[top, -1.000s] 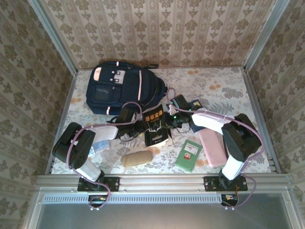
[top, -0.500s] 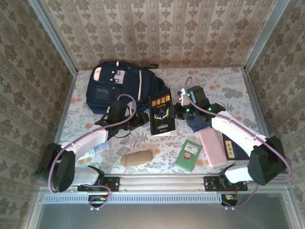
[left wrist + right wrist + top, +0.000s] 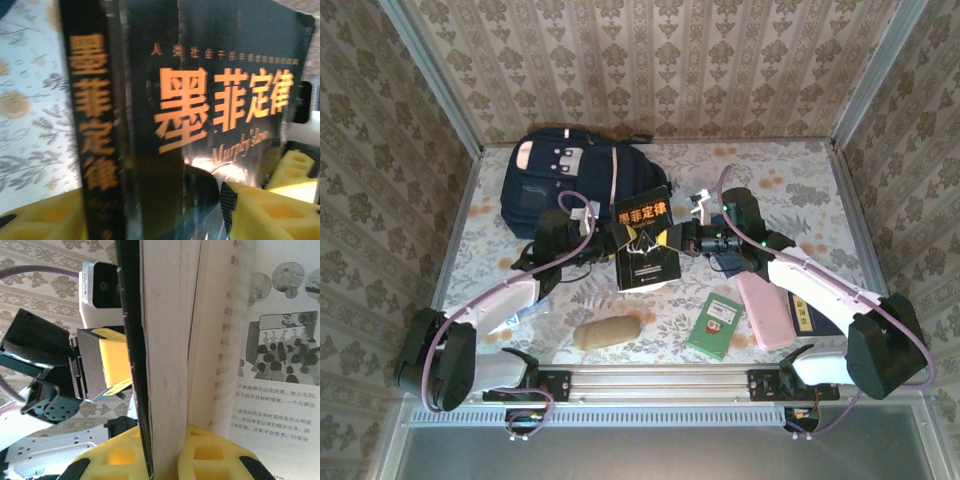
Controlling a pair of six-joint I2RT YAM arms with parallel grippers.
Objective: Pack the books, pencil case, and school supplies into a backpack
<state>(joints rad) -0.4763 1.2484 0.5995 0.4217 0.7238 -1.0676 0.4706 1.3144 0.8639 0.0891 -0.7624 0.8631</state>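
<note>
Two grippers on one black book (image 3: 645, 250), raised off the table (image 3: 800, 190) near its middle, just on the near side of the backpack (image 3: 575, 180) at the far left corner. Right gripper (image 3: 683, 238) pinching the book's right edge. Left gripper (image 3: 607, 243) at the opposite edge, probably to steady or receive the load for the pass toward the bag. Book tilted, title end toward the far edge, presumably to suit a bag opening not discernible from above.

Right wrist view: yellow pads pressed onto cover and page block together, looser printed pages fanning to the right, one pad of the left gripper (image 3: 112, 360) against the black cover.

Left wrist view: spine and orange title, book (image 3: 225, 100) standing between spread pads (image 3: 270, 215); actual clamping not determinable.

Small green book (image 3: 715, 325) and pink pencil case (image 3: 765, 310) lying near the table's front edge, not yet packed.
</note>
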